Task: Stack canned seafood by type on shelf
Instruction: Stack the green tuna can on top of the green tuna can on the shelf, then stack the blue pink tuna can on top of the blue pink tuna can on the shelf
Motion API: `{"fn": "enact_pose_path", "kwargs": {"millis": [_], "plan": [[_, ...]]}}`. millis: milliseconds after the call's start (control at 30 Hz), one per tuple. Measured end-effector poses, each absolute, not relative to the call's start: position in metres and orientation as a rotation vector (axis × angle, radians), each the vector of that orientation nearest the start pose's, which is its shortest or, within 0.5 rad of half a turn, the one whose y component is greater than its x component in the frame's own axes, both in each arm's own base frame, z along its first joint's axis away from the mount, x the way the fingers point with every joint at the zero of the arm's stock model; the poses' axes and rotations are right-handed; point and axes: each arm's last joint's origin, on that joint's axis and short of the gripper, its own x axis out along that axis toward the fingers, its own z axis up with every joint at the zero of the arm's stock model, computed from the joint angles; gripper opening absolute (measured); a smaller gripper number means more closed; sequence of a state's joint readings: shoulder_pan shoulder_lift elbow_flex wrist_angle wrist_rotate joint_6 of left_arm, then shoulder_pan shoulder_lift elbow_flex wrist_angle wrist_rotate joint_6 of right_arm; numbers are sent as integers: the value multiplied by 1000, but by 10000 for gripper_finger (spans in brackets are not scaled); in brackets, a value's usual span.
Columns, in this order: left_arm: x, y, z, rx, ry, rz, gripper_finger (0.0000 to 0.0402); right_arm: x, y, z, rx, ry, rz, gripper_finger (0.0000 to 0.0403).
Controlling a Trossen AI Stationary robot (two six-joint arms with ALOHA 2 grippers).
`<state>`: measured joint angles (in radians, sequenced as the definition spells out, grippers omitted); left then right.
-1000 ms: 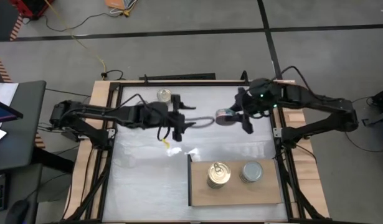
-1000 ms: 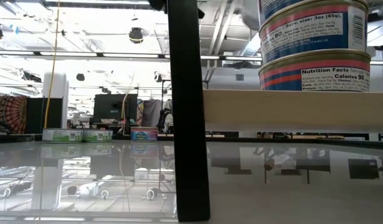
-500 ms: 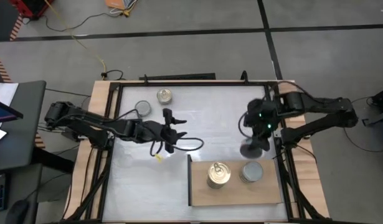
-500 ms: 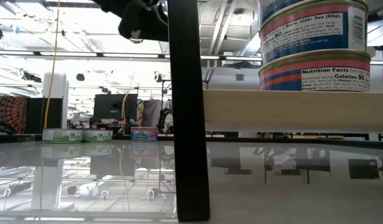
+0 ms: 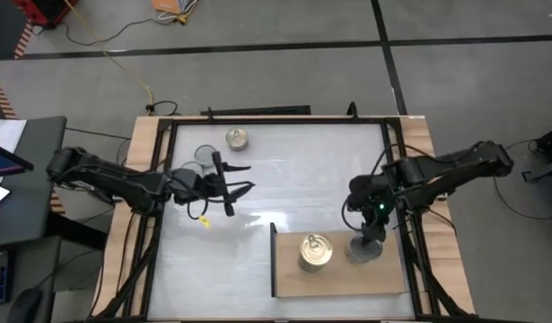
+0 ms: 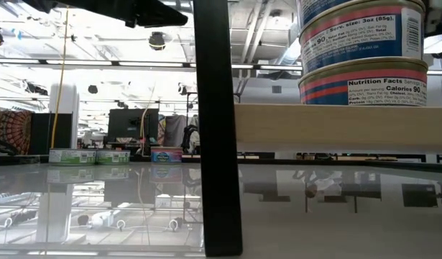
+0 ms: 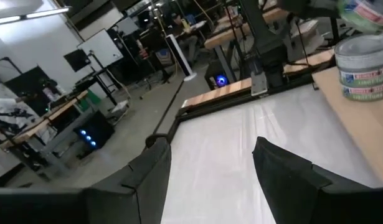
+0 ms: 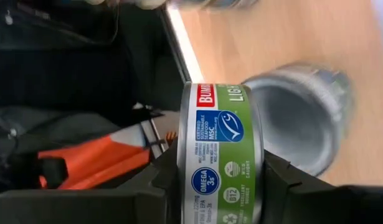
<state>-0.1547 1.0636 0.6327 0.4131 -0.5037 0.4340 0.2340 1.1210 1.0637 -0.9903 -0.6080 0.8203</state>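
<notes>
A green-labelled tin (image 8: 221, 158) is pinched between the fingers of the right gripper (image 5: 369, 242), which hangs over the right end of the shelf (image 5: 293, 276) — directly above the silver-lidded stack (image 8: 303, 121) that stands there. The gold-lidded stack (image 5: 315, 252) stands just beside it, nearer the shelf's middle, and must not be nudged. In the right wrist view the held tin is seen edge-on with the silver stack behind it, so it is judged that the placing step is in hand. For a clean placement the tin should be brought level, centred over the silver lid so that the rims meet all round, and lowered until it rests; only then should the fingers be spread, and the gripper drawn straight up so that the stack is not dragged sideways. The left gripper (image 5: 229, 178) is held over the far left part of the table with its fingers spread and nothing between them, near three loose tins — two silver-lidded tins (image 5: 205, 156) and a gold-lidded tin (image 5: 237, 138) — which are not yet shelved.
</notes>
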Motion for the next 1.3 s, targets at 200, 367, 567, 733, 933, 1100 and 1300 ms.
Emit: {"fn": "enact_pose_path", "kwargs": {"millis": [200, 367, 567, 733, 933, 1100, 1300], "plan": [[232, -23, 283, 397, 98, 328, 217, 191, 71, 305, 875, 1338, 302, 183], [232, -23, 281, 369, 112, 322, 217, 196, 70, 297, 837, 1360, 229, 197], [232, -24, 282, 351, 98, 322, 217, 195, 65, 291, 833, 1434, 170, 224], [232, -24, 286, 352, 62, 328, 217, 196, 61, 296, 891, 1418, 151, 263], [232, -25, 286, 344, 50, 305, 217, 196, 54, 304, 954, 1416, 108, 308], [233, -25, 283, 309, 72, 274, 217, 189, 49, 303, 971, 1495, 51, 335], [233, -26, 281, 269, 84, 252, 217, 183, 44, 301, 976, 1552, 1, 340]]}}
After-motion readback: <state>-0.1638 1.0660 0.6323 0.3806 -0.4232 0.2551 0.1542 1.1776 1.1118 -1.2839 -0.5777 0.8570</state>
